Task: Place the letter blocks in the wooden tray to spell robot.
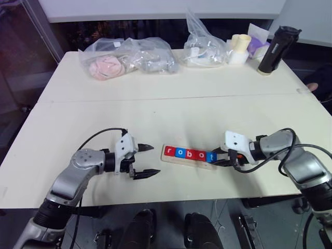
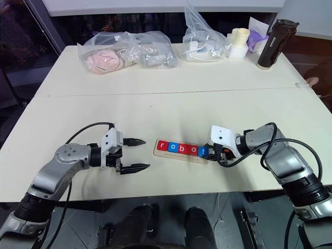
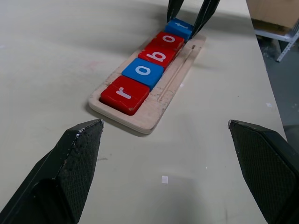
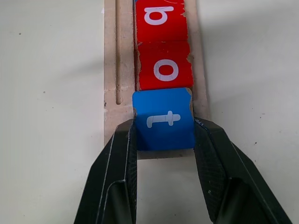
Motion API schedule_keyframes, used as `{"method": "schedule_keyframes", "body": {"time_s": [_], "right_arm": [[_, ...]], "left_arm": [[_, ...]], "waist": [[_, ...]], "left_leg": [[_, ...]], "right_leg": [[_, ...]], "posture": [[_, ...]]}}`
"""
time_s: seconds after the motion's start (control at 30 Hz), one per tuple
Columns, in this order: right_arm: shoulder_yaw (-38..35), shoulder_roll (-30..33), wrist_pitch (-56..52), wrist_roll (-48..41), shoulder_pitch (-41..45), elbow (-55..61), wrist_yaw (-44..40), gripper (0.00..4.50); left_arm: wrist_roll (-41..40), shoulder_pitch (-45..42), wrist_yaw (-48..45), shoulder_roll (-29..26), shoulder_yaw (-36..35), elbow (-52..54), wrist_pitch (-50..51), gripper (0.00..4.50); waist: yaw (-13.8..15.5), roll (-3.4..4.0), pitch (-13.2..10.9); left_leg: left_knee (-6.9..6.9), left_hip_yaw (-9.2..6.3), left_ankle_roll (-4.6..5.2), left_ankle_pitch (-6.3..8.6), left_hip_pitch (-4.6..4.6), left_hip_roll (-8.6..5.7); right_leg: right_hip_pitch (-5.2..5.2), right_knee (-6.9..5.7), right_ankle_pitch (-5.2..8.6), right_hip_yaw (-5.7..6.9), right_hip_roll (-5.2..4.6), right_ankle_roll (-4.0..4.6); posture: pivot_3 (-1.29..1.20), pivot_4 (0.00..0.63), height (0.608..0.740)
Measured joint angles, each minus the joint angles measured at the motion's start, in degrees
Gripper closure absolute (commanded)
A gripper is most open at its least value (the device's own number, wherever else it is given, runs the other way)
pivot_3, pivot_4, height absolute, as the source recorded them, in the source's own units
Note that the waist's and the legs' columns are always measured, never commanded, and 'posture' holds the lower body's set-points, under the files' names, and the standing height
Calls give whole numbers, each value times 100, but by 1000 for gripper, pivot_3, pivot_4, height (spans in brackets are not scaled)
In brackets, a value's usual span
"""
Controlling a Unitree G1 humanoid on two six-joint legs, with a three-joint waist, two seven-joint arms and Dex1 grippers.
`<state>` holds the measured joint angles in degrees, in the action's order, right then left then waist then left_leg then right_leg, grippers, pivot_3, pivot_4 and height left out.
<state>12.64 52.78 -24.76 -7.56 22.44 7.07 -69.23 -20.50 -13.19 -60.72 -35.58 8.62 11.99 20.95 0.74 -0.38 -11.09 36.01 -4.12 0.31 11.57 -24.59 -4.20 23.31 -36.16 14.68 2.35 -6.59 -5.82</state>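
Five letter blocks (image 1: 190, 153) in tray (image 3: 154, 114), right fingers (image 4: 210, 158) gripping t (image 4: 163, 119), left fingers (image 3: 77, 154) open

Even, bright overhead light falls on the pale bench (image 1: 155, 104), which reads slightly washed out toward 12 o'clock, where the clear plastic bags (image 1: 129, 54) carry small white glints. Shadows are soft and short: a faint grey one lies beside the wooden tray (image 3: 154, 112) and under the right end effector (image 4: 164, 140), whose fingers (image 4: 117, 172) look sharp, with visible pad texture. In the left wrist view the near fingertips (image 3: 77, 154) of the left end effector (image 3: 166, 128) are crisp while the far end of the tray softens a little, and the head views darken at the corners beyond the bench edges.
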Motion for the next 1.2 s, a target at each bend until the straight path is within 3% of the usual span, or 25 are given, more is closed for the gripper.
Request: {"method": "schedule_keyframes", "body": {"time_s": [0.43, 0.67, 0.97, 1.2], "right_arm": [[10, -14, 3, 15, 0, 3, 32, 3365], [13, -37, -44, 28, 16, 51, 40, 19], [-61, 13, -299, -87, 36, 300, 40, 19], [-238, 97, -522, -225, -536, 761, 194, 19]], "left_arm": [[0, -8, -1, -2, 0, 0, 0, 0], [0, -55, -4, -1, 0, -1, 1, 0], [0, -73, -4, 4, 0, -9, 1, 0], [1, -89, -5, 21, 3, -22, 1, 0]], "waist": [[0, 0, 0], [0, 0, 0], [3, 0, 0], [6, 0, 0]], "left_leg": [[2, 0, 0, 0, 0, 0], [2, 0, 0, 0, 0, 0], [2, 0, 0, 0, 0, 0], [3, 0, 0, 0, 0, 0]], "right_leg": [[0, -1, -1, 0, 1, -1], [0, -2, -1, 0, 1, -1], [0, -2, -1, 0, 1, -2], [-2, -2, -1, 0, 0, -1]], "posture": [[0, 150, 725], [0, 150, 725], [0, 150, 725], [0, 150, 725]]}}
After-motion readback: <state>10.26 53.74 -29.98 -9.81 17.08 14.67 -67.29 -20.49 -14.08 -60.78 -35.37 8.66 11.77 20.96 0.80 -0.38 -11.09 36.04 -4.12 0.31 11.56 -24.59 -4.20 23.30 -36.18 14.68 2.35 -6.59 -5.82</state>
